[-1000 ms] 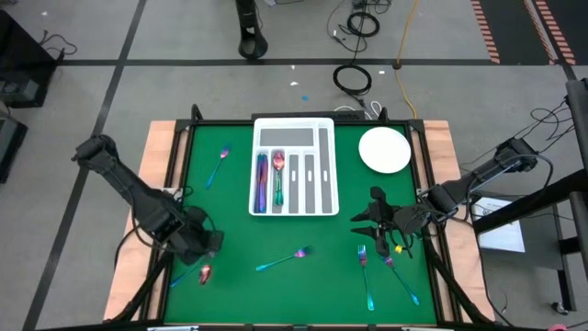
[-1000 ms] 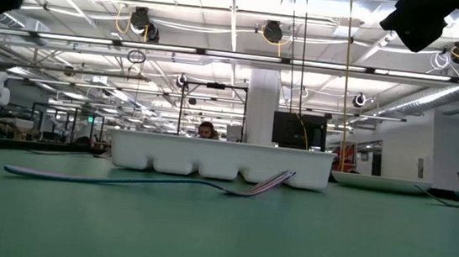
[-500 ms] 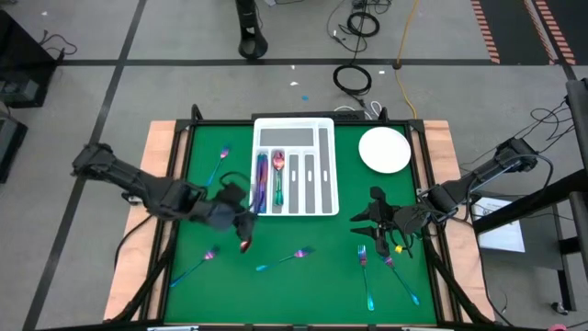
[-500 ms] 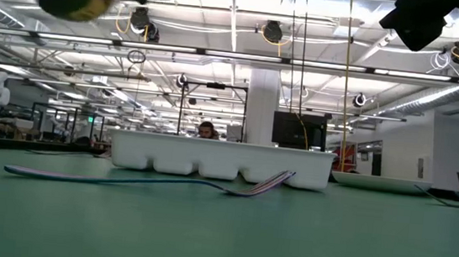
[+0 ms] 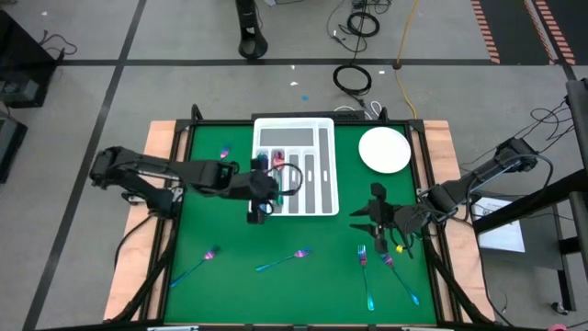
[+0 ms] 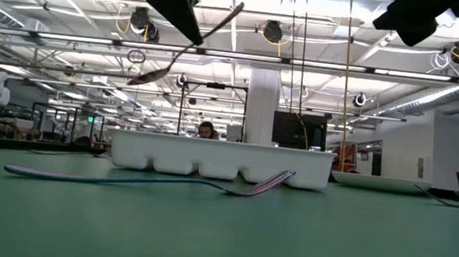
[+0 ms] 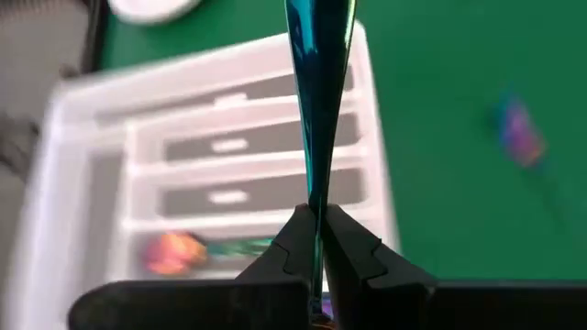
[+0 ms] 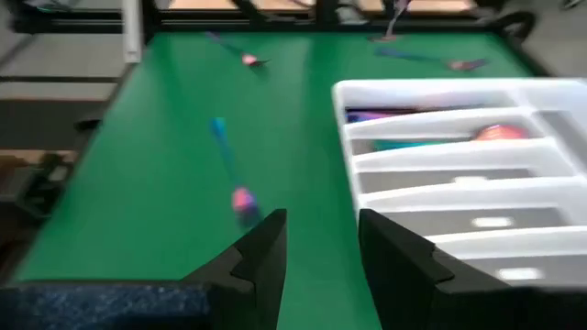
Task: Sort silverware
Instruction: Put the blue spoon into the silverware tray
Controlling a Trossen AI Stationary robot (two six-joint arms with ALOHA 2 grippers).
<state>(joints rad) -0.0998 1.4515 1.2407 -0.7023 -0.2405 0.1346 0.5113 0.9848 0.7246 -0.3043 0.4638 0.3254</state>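
Observation:
My left gripper [image 5: 260, 193] hangs over the near left part of the white tray [image 5: 322, 198], shut on an iridescent spoon [image 6: 186, 48]. The spoon's teal handle [image 7: 316, 92] runs forward past the fingers. My right gripper [image 5: 377, 217] hovers open over the table's right side, just beyond two forks [image 5: 366, 271] that lie flat there. Other silverware lies flat on the green mat: a fork [image 5: 223, 158] left of the tray, another [image 5: 196, 267] near the left front, and a piece [image 5: 285, 260] in the middle. Two pieces [image 5: 268, 179] lie in the tray's left slots. My left gripper pinches the spoon's handle [image 7: 315, 206] between its two fingers, about midway along it. The spoon is lifted clear and tilted. Its bowl [image 6: 144, 76] hangs lower on one side and the handle's free end [image 6: 239, 8] points up on the other.
A round white plate [image 5: 384, 150] sits at the far right of the green mat [image 5: 230, 230]. The tray's right slots [image 5: 310, 179] show grey bottoms. The mat has black rails along its edges, and cables lie on the floor beyond the far edge.
My left gripper has carried the spoon from the table's near left area toward the far edge and the right, ending over the tray. It turned on the way, so the spoon now lies tilted in the low view. The right arm kept still.

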